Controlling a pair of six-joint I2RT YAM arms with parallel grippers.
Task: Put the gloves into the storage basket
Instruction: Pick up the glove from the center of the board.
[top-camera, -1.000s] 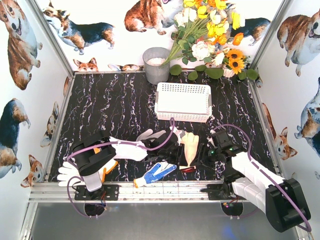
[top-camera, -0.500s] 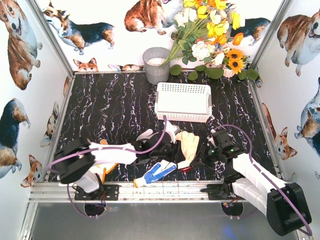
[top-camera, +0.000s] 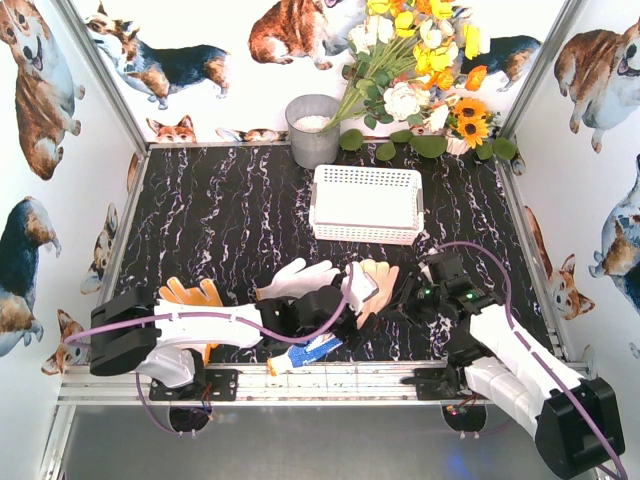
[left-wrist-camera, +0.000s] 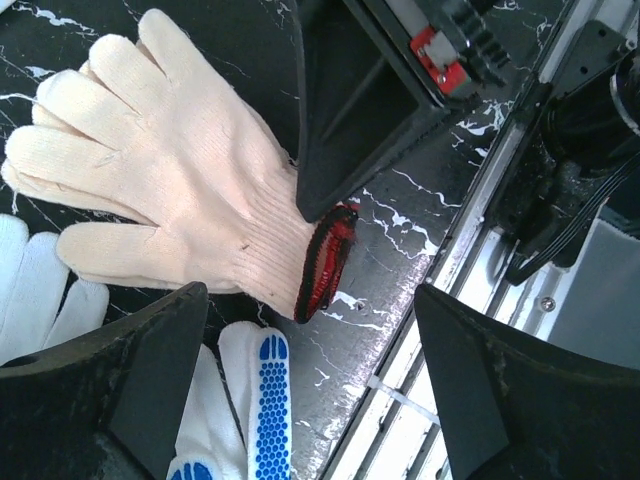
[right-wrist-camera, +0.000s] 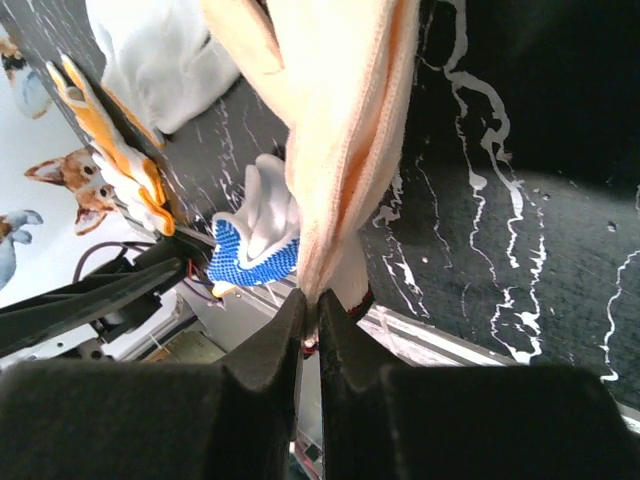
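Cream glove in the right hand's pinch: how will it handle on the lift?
Likely floppy: the cream knit glove folds lengthwise where the right hand pinches it. Probably light, being thin knit. Its loose fingers may trail on the table.

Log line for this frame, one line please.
right pincer: shut on cream glove cuff | left pincer: open over same glove | basket: no glove seen inside

Nearest, the gloves (top-camera: 300, 279) — storage basket (top-camera: 365, 203) behind them, bucket (top-camera: 313, 131) beyond.
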